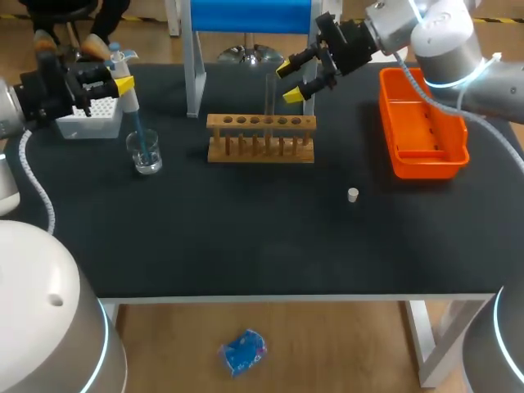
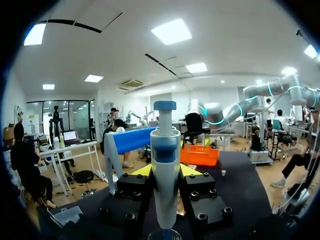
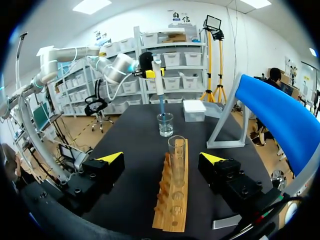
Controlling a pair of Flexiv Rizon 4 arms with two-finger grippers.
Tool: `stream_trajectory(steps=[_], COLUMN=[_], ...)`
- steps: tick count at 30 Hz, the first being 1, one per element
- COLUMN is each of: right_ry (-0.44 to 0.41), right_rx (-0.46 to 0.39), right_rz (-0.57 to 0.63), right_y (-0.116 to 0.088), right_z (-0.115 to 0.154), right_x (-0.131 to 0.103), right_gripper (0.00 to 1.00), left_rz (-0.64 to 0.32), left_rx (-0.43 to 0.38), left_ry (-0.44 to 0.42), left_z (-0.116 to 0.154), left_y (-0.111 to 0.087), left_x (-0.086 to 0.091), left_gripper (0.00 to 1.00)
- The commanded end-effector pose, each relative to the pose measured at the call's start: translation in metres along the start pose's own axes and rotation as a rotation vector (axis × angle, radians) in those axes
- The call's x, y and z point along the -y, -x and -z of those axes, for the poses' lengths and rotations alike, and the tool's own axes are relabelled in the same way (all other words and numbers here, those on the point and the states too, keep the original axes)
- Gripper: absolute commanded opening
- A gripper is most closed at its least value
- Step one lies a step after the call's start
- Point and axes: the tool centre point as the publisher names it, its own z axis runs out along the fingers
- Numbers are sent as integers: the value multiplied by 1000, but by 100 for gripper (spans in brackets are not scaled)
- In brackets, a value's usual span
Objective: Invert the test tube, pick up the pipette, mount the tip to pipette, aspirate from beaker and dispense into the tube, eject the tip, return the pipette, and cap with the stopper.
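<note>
On the dark worktop, the left tool pinched the pipette, its tip dipped in the beaker, apparently aspirating; next it would need lifting across to the tube upright in the rack, by the spread right tool.

A black table fills the head view. Toward the back of it, near the middle, a wooden rack stands with its long side along the back edge and a single row of round holes in its top rail (in the right wrist view the same rack runs away lengthwise). Behind the rack, at the back edge, stands a white frame with a blue top. At the right end lies an orange tray, its long side running front to back, well apart from the rack.
</note>
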Motion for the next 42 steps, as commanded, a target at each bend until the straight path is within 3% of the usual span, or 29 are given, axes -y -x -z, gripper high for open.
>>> stream_trajectory(steps=[1, 12, 25, 32, 38, 42], right_ry=[-2, -2, -2, -2, -2, -2], right_rx=[1, 1, 1, 1, 1, 1], right_rz=[0, 0, 0, 0, 0, 0], right_y=[-1, -1, -1, -1, -1, -1], right_z=[1, 1, 1, 1, 1, 1], right_x=[0, 0, 0, 0, 0, 0], right_gripper=[100, 100, 100, 100, 100, 100], left_rz=[-8, -44, -47, -53, -51, -69], left_rx=[-1, 2, -2, -11, -8, -18], left_ry=[13, 27, 38, 67, 75, 82], left_z=[0, 2, 1, 1, 1, -3], left_y=[1, 0, -4, -6, -10, -16], left_x=[9, 30, 29, 39, 69, 103], left_gripper=[0, 0, 0, 0, 0, 0])
